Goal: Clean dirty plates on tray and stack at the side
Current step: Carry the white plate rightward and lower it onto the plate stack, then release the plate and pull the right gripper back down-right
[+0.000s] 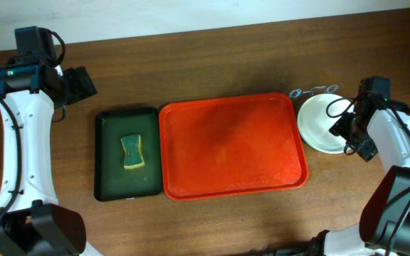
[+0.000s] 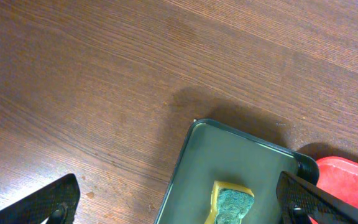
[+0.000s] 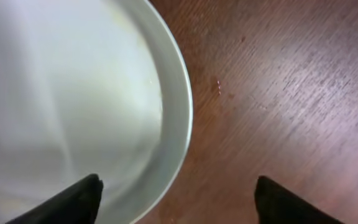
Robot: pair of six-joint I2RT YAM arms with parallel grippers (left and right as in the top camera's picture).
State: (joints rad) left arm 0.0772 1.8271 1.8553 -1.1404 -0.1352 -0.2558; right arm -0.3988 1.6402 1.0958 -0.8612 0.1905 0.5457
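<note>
The plates (image 1: 321, 122) sit in a pile on the bare wood just beside the right edge of the tray (image 1: 230, 146), which lies empty. From above you cannot count how many are in the pile; the top one looks pale and clean.

Your right gripper (image 3: 179, 202) hangs at the pile's outer side with its jaws spread and nothing between them. In the right wrist view, one finger is over the plate's rim and the other over the table. The step looks like letting go and backing off, so lift straight up before swinging away. That way the inner finger does not catch the rim and drag the pile out of line. Do not close the jaws until you are clear of it.

Your left gripper (image 2: 179, 202) is spread wide and empty over the far corner of the green tray (image 1: 112, 178), where the sponge (image 1: 132, 152) rests. Leave it parked there.
</note>
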